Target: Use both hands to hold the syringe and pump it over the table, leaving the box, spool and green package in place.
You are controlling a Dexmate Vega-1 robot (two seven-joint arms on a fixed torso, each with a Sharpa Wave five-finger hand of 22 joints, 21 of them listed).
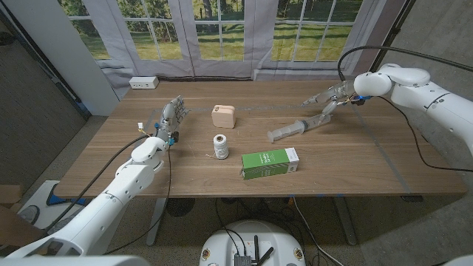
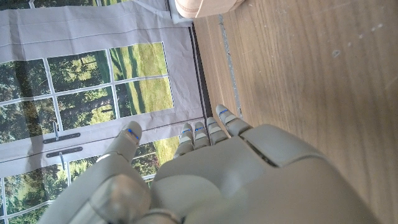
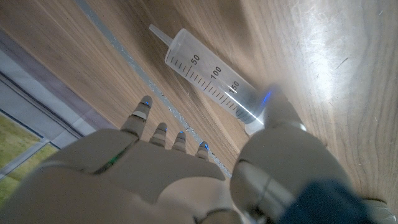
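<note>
Scene at the wooden table (image 1: 355,166). The clear plastic syringe with printed graduations (image 1: 290,131) is seen lying on the tabletop, right of centre, its nozzle pointing away from the middle of the table; it has not yet been lifted. The right hand (image 1: 330,97) is held just above the syringe's nozzle end with its fingers spread and nothing grasped; in the right wrist view the thumb (image 3: 277,112) is shown close over the barrel (image 3: 211,81), though contact cannot be confirmed. The left hand (image 1: 170,120) is held upright over the left side of the table, well apart from the syringe, fingers extended and released, holding nothing. The beige rounded box (image 1: 223,116), the white thread spool (image 1: 219,145) and the green rectangular package (image 1: 270,162) are left standing near the centre. The task is judged to be at its opening: grasping with both hands, lifting and pumping all remain to be done.
</note>
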